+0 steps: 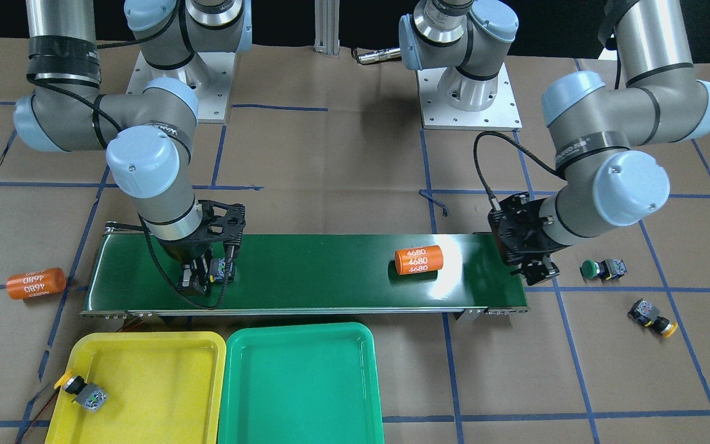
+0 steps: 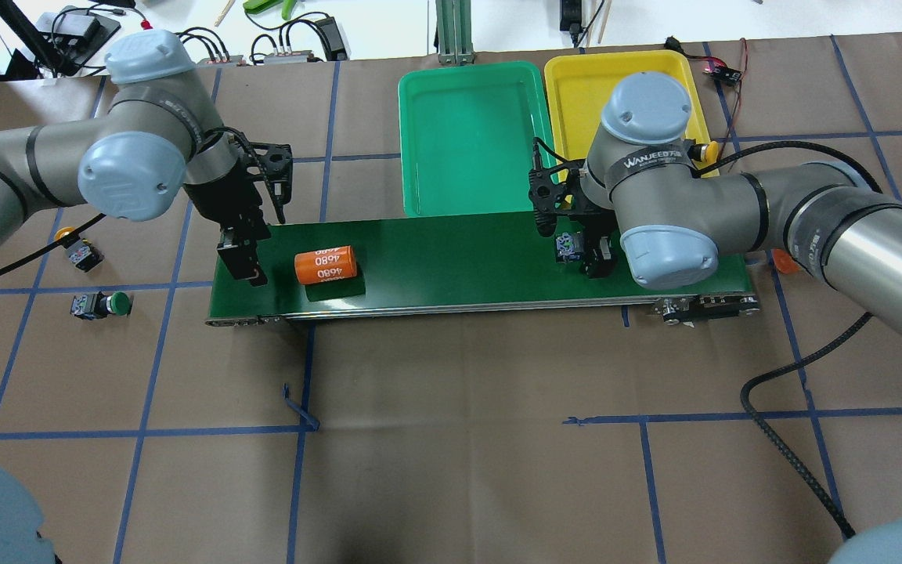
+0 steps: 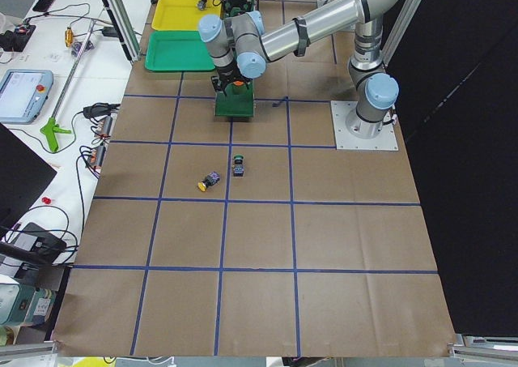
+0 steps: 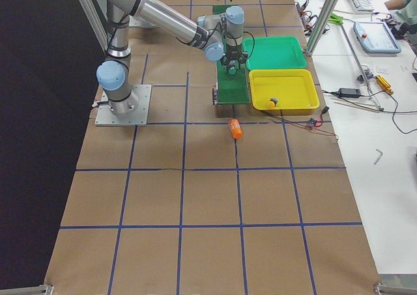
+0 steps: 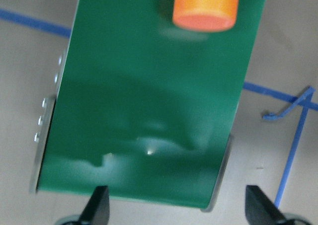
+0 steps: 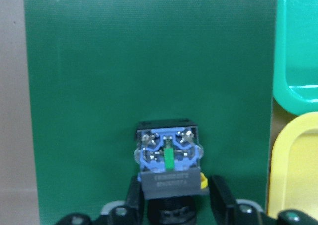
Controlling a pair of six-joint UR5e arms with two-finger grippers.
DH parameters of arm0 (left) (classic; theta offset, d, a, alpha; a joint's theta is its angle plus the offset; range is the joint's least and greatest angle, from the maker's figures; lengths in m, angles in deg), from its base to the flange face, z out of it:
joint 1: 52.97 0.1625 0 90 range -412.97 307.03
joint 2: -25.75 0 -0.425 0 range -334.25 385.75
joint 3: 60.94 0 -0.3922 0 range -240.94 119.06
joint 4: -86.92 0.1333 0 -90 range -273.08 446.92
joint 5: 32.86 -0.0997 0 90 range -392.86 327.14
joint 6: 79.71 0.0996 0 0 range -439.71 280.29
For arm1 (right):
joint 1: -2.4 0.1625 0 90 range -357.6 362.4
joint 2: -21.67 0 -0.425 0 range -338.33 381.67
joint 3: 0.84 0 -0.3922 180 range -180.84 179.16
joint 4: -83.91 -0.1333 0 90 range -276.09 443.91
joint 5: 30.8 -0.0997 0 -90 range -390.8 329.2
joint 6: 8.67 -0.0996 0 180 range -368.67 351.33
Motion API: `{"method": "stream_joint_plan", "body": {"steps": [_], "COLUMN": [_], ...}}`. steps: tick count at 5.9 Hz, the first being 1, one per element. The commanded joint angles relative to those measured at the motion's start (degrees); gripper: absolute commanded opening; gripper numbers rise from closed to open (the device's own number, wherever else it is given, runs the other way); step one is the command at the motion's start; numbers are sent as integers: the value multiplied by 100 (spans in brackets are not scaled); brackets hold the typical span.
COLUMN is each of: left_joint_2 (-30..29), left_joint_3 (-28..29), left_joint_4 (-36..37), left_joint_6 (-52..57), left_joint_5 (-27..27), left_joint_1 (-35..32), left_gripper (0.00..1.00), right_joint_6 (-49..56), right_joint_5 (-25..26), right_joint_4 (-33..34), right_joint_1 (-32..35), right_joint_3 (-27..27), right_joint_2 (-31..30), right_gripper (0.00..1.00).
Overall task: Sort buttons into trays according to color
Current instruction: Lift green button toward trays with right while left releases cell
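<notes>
My right gripper (image 6: pixel 175 200) is closing on a button (image 6: pixel 168 158) over the conveyor belt (image 6: pixel 149 61). Terminal face is up toward my wrist, long axis flat along the belt, cap end between the fingers. My left gripper (image 5: pixel 178 210) is spread wide over the belt's other end, gripping nothing.

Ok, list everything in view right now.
conveyor belt: one, dark green, mid-table.
trays: two, side by side on the belt's operator side: yellow tray, green tray.
buttons: four: first yellow button in the yellow tray; green button and second yellow button on the paper off the belt's end on the robot's left; fourth button, cap hidden, between the right pincer's fingers at the belt.
orange cylinders: two, marked 4680: one cylinder on the belt, other cylinder on the paper off the opposite end.
right pincer: closing on the fourth button.
left pincer: open, empty, over the belt's end.
</notes>
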Motion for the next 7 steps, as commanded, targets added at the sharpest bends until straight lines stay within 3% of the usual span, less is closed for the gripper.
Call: {"method": "stream_joint_plan", "body": {"steps": [1,2,4,5,7], "left_joint_2": [-59,-102,-296,-305,-637], "left_joint_3": [-78,-78,-78,-61,-87], "left_joint_4": [9,44,70,88,656], "left_joint_6": [341,1039,1230,1266,1896], "left_joint_5": [-35,-44,-35,-44,-122], "left_joint_1": [837,987,1400,1419,1812], "left_gripper": [95,95,97,97,98], "right_joint_6": [229,291,468,433,293], "right_joint_5": [25,26,131,70,35], "right_joint_4": [-24,-24,-33,-59,-191], "right_joint_1": [-261,-392,-482,-360,306], "right_joint_3": [2,-24,-269,-679,-1811], "right_joint_2": [-41,-76,-417,-324,481], "right_gripper": [19,12,12,13,13]}}
